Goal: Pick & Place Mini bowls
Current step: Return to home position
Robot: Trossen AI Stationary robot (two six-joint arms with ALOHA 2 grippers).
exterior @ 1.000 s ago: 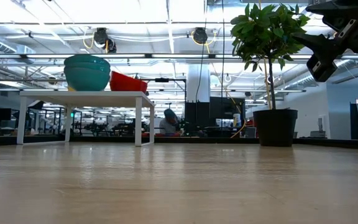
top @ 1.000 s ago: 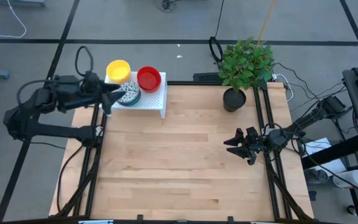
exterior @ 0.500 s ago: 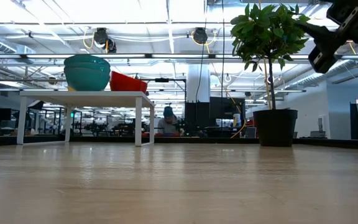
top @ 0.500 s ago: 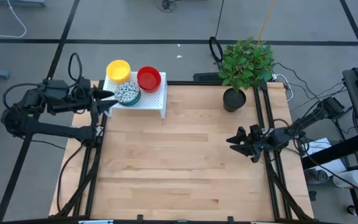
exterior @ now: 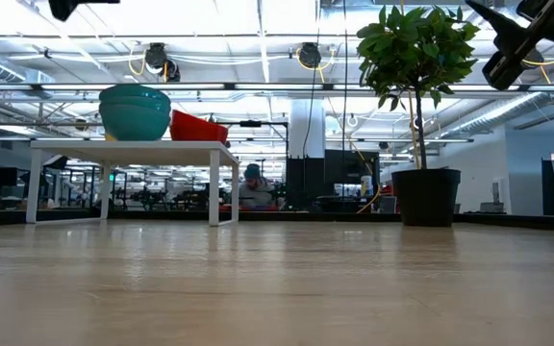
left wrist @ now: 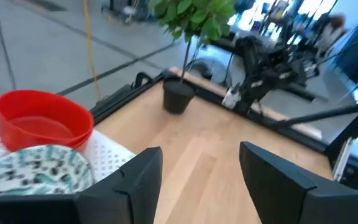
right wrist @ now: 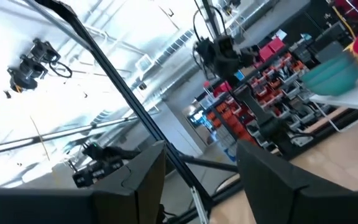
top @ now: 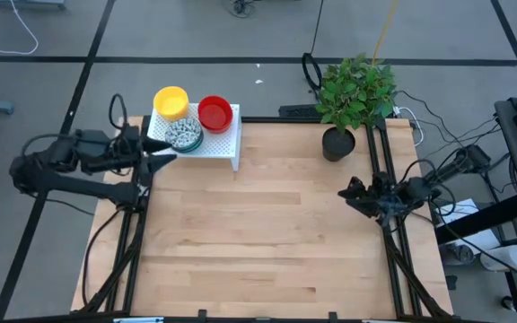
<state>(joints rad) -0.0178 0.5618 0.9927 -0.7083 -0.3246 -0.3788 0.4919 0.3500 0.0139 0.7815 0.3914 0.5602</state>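
Up at 10 o'clock, the left gripper (top: pixel 163 152) is pulling away from the stacked mini bowls (top: pixel 185 134), spread open and empty like the right gripper (top: pixel 348 192) at 3 o'clock, so it's looking done.

Mini bowls (top: pixel 185 135) on shelf (top: pixel 225 144), far-left

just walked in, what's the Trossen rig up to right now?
Nothing is being handled. On the white shelf at the table's back left corner sit the yellow bowls, red bowls and white patterned bowls, grouped by colour. The left hand is open and empty, just off the shelf's left end. The right hand, also open and empty, is near the table's right edge, in front of the potted plant. The sorting looks done.
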